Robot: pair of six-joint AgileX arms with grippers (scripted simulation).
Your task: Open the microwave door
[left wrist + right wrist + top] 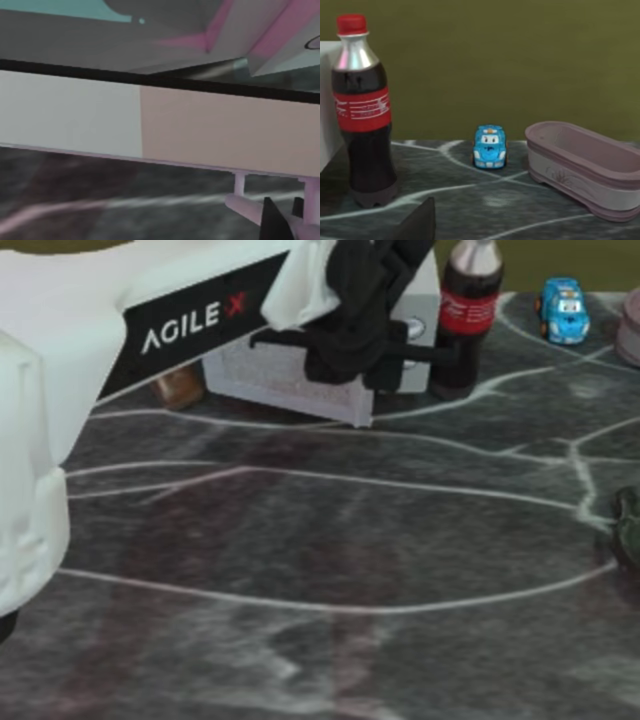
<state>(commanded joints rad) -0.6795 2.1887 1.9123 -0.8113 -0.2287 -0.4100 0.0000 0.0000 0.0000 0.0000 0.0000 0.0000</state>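
The microwave (425,295) stands at the table's far middle, beside the cola bottle. Its door (280,380), a pale panel with a speckled grey window, is swung out from the body at an angle. My left gripper (345,355) reaches over the door's free edge. In the left wrist view the door (200,130) fills the middle, with the light blue interior (50,7) behind it. There my left gripper (285,212) is shut on the door's pale bar handle (247,206), a black fingertip on each side. My right gripper (628,530) is parked at the right edge, open.
A cola bottle (468,310) stands right of the microwave, a blue toy car (563,308) farther right. A pale oblong planter (585,170) lies at the far right. A brown object (178,388) shows under my left arm, left of the door.
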